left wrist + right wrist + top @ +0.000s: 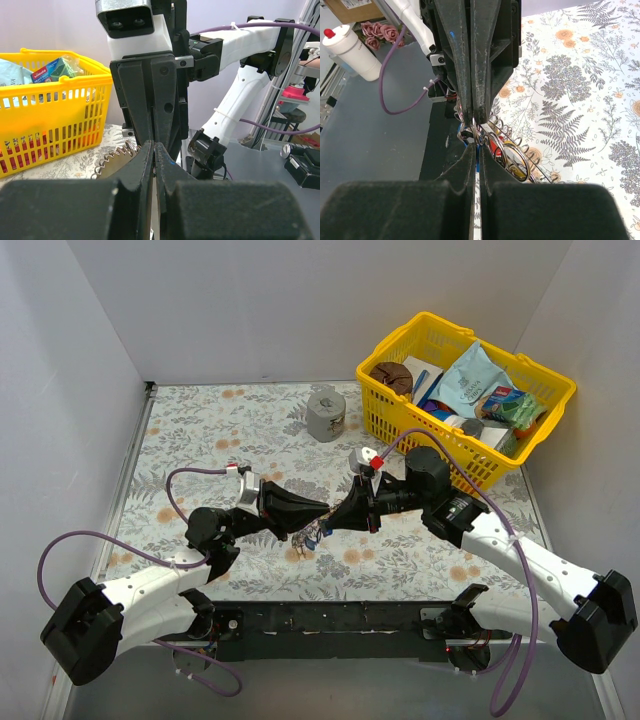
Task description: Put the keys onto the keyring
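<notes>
Yellow basket (410,425): far right; holds snack packets (470,380).
Keyring (116,161): ridged rim upward, apparently tilted, long axis left–right.
Left gripper (154,150), right gripper (476,152): both pressed together, tip to tip.

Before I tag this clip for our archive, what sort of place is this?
Probably a robot lab test cell: left arm and right arm bolted at a floral-covered table, plain white walls boxing it in, a yellow basket of packaged props.
</notes>
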You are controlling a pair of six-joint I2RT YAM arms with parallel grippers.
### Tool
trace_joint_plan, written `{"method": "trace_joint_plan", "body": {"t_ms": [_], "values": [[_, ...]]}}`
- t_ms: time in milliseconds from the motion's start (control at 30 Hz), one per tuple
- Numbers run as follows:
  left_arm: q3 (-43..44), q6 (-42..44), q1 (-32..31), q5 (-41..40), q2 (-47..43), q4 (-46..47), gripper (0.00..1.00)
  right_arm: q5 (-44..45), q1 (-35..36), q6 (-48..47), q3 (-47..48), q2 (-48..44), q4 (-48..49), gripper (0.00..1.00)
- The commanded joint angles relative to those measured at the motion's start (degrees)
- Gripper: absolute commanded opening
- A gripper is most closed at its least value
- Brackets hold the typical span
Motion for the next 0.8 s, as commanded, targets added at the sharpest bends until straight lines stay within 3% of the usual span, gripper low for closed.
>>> {"method": "trace_joint_plan", "body": {"t_ms": [0, 300, 433, 533, 633, 767], "values": [[3.1, -0.4, -0.3, 0.0, -0.4, 4.8, 0.0, 0.7, 0.3, 1.7, 2.7, 1.6, 3.3, 0.01], [3.0, 1.7, -0.2, -0.3, -1.2, 2.0, 0.0, 1.7, 0.4, 0.4, 2.6, 0.7, 1.8, 0.04], [3.4, 3.6, -0.2, -0.5, -2.6, -1.0, 0.0, 4.2, 0.4, -2.2, 2.0, -2.1, -2.1, 0.21], [3.7, 5.6, -0.2, -0.4, -3.6, -3.9, 0.0, 7.3, 0.4, -4.0, 1.1, -5.7, -3.6, 0.43], [3.7, 6.4, -0.2, -0.4, -4.2, -5.5, 0.0, 10.4, 0.4, -4.8, 0.3, -9.4, -4.0, 0.55], [3.3, 6.5, -0.2, -0.6, -4.5, -5.5, 0.0, 10.8, 0.4, -4.8, 0.8, -11.5, -4.3, 0.6]]}}
